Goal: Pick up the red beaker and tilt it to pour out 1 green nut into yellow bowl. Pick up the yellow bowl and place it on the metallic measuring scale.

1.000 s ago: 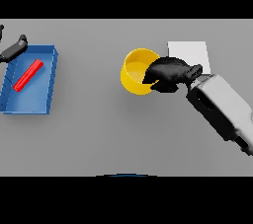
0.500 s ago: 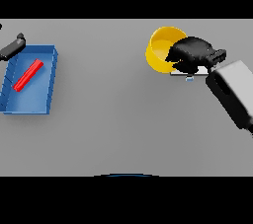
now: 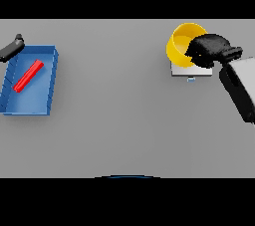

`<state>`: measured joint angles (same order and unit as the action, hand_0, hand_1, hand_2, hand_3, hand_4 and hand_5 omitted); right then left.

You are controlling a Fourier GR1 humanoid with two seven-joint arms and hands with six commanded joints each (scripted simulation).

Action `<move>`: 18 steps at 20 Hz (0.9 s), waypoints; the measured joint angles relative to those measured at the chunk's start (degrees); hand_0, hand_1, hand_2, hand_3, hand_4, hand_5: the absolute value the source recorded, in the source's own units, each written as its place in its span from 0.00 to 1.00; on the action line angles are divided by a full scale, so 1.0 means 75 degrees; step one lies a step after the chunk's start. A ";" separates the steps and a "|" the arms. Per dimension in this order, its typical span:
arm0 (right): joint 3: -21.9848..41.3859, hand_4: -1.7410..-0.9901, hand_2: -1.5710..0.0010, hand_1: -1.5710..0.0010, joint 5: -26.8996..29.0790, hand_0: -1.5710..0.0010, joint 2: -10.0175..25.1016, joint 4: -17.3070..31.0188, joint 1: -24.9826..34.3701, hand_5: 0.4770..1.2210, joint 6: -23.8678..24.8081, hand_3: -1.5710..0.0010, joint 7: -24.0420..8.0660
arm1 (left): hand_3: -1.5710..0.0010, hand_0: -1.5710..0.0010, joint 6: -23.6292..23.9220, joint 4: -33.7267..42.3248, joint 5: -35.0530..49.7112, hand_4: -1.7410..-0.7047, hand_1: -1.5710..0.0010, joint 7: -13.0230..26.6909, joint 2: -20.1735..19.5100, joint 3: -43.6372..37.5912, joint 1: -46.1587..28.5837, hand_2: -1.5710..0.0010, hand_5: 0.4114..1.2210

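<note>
The yellow bowl (image 3: 180,44) hangs tilted over the metallic measuring scale (image 3: 191,70) at the table's far right. My right hand (image 3: 209,51) is shut on the bowl's right rim and hides part of it. Only the scale's front strip shows below the bowl. The red beaker (image 3: 28,76) lies on its side inside the blue tray (image 3: 52,70) at the far left. My left hand (image 3: 12,49) shows at the left edge, just behind the tray; its fingers look straight. No green nut is visible.
The blue tray takes up the left side of the table, with the left hand touching or just above its back corner. My right forearm (image 3: 240,88) runs in from the right edge.
My right hand has carried the yellow bowl to the right and farther back, from the table's middle right to over the scale. The left hand has drawn slightly left; the beaker has not moved.
</note>
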<state>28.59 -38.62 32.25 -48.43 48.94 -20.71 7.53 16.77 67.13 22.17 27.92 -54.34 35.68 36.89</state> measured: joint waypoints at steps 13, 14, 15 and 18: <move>-0.0048 0.13 0.25 0.27 -0.0080 0.10 -0.0154 0.1418 0.0263 1.00 0.0347 0.12 0.0300 | 1.00 1.00 -0.0063 -0.0103 -0.0010 0.87 1.00 0.0052 -0.0020 0.0007 -0.0005 1.00 0.45; -0.0084 0.16 0.34 0.34 -0.0060 0.16 -0.0188 0.1438 0.0261 0.91 0.0332 0.21 0.0207 | 1.00 1.00 -0.0008 -0.0024 -0.0013 0.87 1.00 0.0060 0.0018 0.0026 -0.0001 1.00 0.45; -0.0122 0.19 0.42 0.42 -0.0017 0.24 -0.0191 0.1462 0.0281 0.82 0.0264 0.30 0.0145 | 1.00 1.00 -0.0015 -0.0093 -0.0021 0.86 1.00 0.0112 0.0028 0.0014 0.0057 1.00 0.45; -0.0209 0.25 0.62 0.62 0.0144 0.47 -0.0238 0.1430 0.0283 0.64 -0.0045 0.49 -0.0076 | 1.00 1.00 -0.0001 -0.0070 0.0050 0.86 1.00 0.0076 0.0036 -0.0017 -0.0037 1.00 0.44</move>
<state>27.02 -37.54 30.47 -37.70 51.07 -21.05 6.95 16.76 66.60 22.55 28.49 -54.07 35.56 36.61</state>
